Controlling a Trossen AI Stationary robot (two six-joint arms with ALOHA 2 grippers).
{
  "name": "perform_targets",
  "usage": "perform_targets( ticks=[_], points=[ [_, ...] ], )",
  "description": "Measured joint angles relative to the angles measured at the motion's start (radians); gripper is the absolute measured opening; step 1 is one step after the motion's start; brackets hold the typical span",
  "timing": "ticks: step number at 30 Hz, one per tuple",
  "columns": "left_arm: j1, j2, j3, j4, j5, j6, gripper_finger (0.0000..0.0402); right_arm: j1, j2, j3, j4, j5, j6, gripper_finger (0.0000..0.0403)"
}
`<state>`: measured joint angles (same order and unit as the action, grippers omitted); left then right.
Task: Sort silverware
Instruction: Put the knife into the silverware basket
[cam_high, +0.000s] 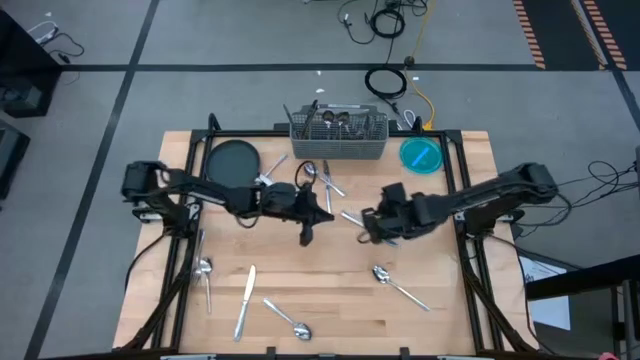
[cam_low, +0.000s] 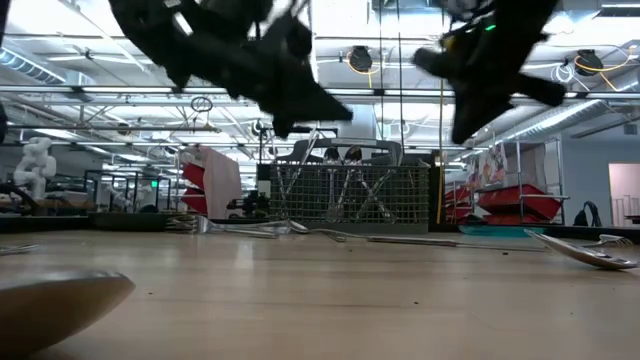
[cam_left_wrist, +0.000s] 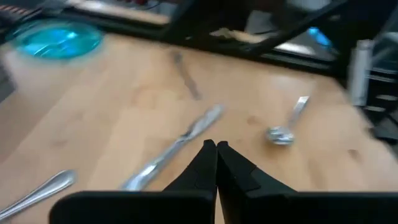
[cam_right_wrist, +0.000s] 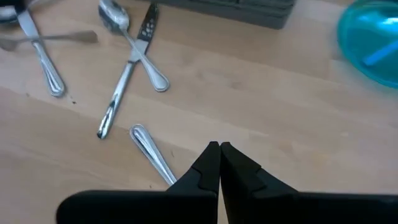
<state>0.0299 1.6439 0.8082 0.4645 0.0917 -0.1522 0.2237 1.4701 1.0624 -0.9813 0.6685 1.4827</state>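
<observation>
Silverware lies scattered on the wooden table: a cluster of pieces near the dark plate, and spoons and a knife toward the near edge. More pieces stand in the wire-mesh caddy at the far edge. My left gripper is shut and empty above the table's middle; it also shows in its wrist view. My right gripper is shut and empty, just right of it, above a handle lying on the table. In the low view both hang well above the tabletop.
A dark round plate lies at the far left and a blue round dish at the far right. A spoon crossed over a knife lies ahead of my right gripper. A spoon and another piece lie between my left gripper and the caddy.
</observation>
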Motion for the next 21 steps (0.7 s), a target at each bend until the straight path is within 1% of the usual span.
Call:
perform_targets(
  ticks=[5,10,16,18,21],
  points=[
    [0.038,0.080,0.045,0.005,0.022,-0.025,0.0004,0.095,-0.079,-0.030,-0.099,0.017,0.139,0.0000],
    [0.057,0.166,0.149,-0.017,0.025,-0.025,0.0003,0.163,-0.091,-0.033,-0.144,0.037,0.230,0.0000],
    [0.062,0.294,0.277,-0.197,0.028,0.003,0.0002,0.202,-0.086,-0.033,-0.155,0.040,0.262,0.0000],
    [0.062,0.338,0.315,-0.263,0.008,0.013,0.0001,0.214,-0.087,-0.033,-0.158,0.041,0.269,0.0000],
    [0.062,0.386,0.333,-0.307,-0.032,0.030,0.0001,0.232,-0.087,-0.033,-0.167,0.041,0.288,0.0000]
  ],
)
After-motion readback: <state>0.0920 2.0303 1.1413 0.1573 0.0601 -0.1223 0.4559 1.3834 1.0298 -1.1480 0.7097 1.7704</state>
